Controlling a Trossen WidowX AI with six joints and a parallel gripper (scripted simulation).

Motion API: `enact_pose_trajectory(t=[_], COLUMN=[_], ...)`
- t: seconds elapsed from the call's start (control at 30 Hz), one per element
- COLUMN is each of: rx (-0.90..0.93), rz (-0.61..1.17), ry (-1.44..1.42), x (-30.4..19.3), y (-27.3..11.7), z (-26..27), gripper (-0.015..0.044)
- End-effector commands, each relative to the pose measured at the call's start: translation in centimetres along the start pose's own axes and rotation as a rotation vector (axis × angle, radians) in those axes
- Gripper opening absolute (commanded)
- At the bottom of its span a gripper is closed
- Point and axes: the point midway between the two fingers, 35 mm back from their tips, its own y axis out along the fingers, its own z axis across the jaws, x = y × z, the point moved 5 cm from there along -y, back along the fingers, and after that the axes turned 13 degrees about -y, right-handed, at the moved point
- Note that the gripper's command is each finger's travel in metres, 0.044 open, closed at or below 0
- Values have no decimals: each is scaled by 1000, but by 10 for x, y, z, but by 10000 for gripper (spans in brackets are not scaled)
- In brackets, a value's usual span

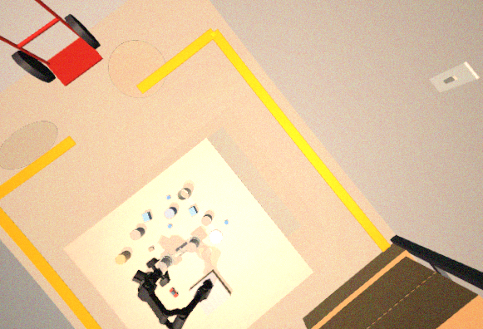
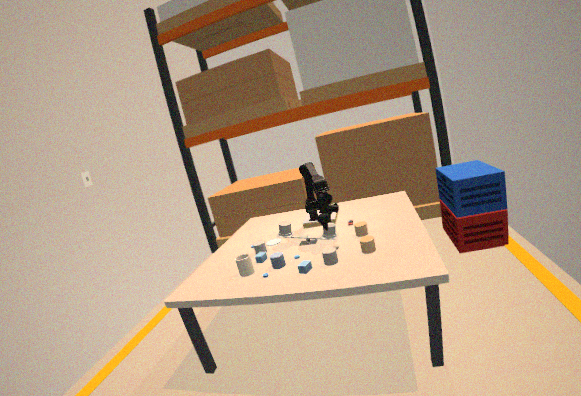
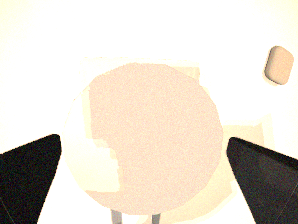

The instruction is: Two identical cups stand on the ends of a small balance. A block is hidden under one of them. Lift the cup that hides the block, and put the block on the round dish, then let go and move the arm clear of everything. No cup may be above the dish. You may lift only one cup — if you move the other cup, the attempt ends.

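Note:
My gripper (image 1: 160,270) (image 2: 327,225) (image 3: 147,145) is open, with nothing between its fingers. It is directly over one grey cup (image 1: 164,263) (image 2: 329,231) (image 3: 155,130), whose round top fills the space between the fingertips in the wrist view. This cup stands on one end of the balance (image 1: 184,247) (image 2: 308,237). The identical other cup (image 1: 194,243) (image 2: 285,229) stands on the opposite end. The white round dish (image 1: 215,237) (image 2: 273,242) lies beyond that other cup and bears nothing visible. The block is hidden from view. The beam's tilt is too small to tell.
Loose cups, including a tan cup (image 1: 122,258) (image 2: 368,244) and a pale tall cup (image 1: 184,193) (image 2: 245,265), stand about with blue blocks (image 1: 146,216) (image 2: 305,266). A small brown piece (image 1: 151,248) (image 3: 279,66) lies near the balance. A small red object (image 1: 174,292) (image 2: 350,222) lies beside the arm.

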Motion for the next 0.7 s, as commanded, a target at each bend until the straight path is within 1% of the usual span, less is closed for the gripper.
enact_pose_trajectory(t=[0.0,0.5,0.63,0.67], rx=[7,7,7,7], rz=[-4,-4,-4,-4], ry=[-3,-3,-3,-3], x=[1,0,0,0], y=[9,31,31,31], z=[0,2,2,2], gripper=[440,440,335,328])
